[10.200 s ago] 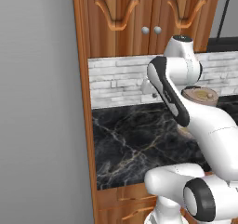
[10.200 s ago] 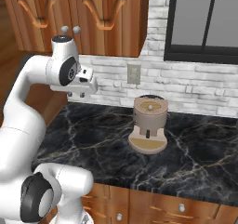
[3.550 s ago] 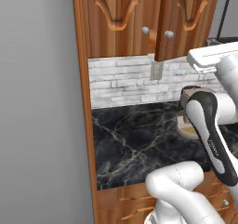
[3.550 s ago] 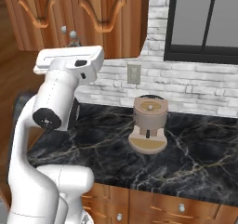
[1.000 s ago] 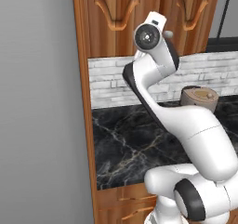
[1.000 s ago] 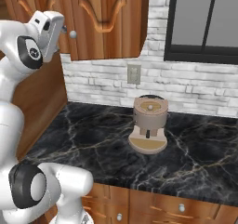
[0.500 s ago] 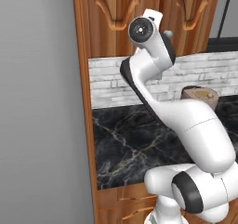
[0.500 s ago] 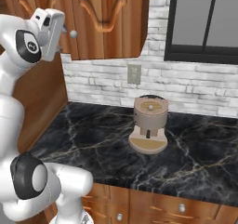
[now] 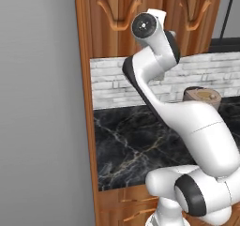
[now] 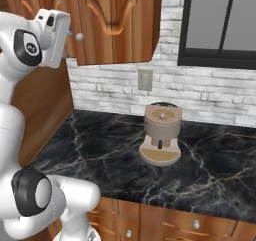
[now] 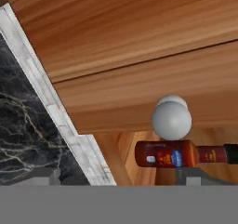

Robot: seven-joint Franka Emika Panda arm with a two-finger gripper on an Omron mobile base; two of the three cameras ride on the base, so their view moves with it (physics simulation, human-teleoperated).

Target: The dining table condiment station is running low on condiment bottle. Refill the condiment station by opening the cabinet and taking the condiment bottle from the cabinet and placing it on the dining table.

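The cabinet (image 10: pixel 115 20) is a reddish-brown wall unit with carved doors, also in the left base view (image 9: pixel 117 18). My hand (image 10: pixel 54 31) is raised in front of its lower edge, close to a round silver knob (image 10: pixel 78 36). In the hand view that knob (image 11: pixel 171 119) sits just ahead, off to the right of my open gripper (image 11: pixel 120 177). Nothing is between the fingertips (image 11: pixel 45 174). Past the door's edge stands the condiment bottle (image 11: pixel 179 154), dark red with a black cap, inside the cabinet. The dining table is out of view.
A brown coffee machine (image 10: pixel 161 134) stands on the black marble counter (image 10: pixel 100 157) below the cabinet. White brick backsplash (image 10: pixel 115 90) runs behind it, with a window (image 10: pixel 220 25) to the right. A grey wall (image 9: pixel 37 126) closes the left side. Drawers (image 10: pixel 165 222) sit under the counter.
My hand has risen a little and shifted left, closer to the cabinet knob. The jaws have stayed open. The right-hand cabinet door has swung partly open.
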